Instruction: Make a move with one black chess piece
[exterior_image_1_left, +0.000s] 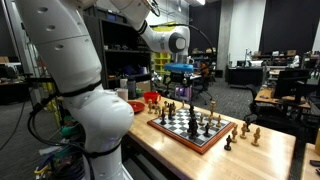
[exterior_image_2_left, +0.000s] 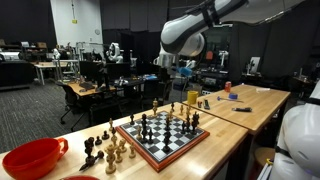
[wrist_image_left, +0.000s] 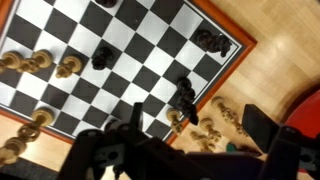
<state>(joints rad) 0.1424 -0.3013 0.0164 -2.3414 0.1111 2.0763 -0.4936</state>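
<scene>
A chessboard (exterior_image_1_left: 190, 128) lies on a wooden table; it also shows in the other exterior view (exterior_image_2_left: 165, 132) and in the wrist view (wrist_image_left: 110, 60). Black and light pieces stand on it. In the wrist view black pieces stand mid-board (wrist_image_left: 101, 57), near the board's edge (wrist_image_left: 185, 96) and at a corner (wrist_image_left: 212, 42). Light pieces (wrist_image_left: 28, 62) stand at the left. My gripper (exterior_image_1_left: 180, 72) hangs well above the board in both exterior views (exterior_image_2_left: 178, 64). In the wrist view its fingers (wrist_image_left: 198, 125) are spread apart with nothing held.
A red bowl (exterior_image_1_left: 150, 98) stands beside the board, also seen in an exterior view (exterior_image_2_left: 35, 158). Captured pieces stand off the board on the table (exterior_image_2_left: 105, 150), (exterior_image_1_left: 245, 132), (wrist_image_left: 205, 128). Desks, chairs and lab gear fill the background.
</scene>
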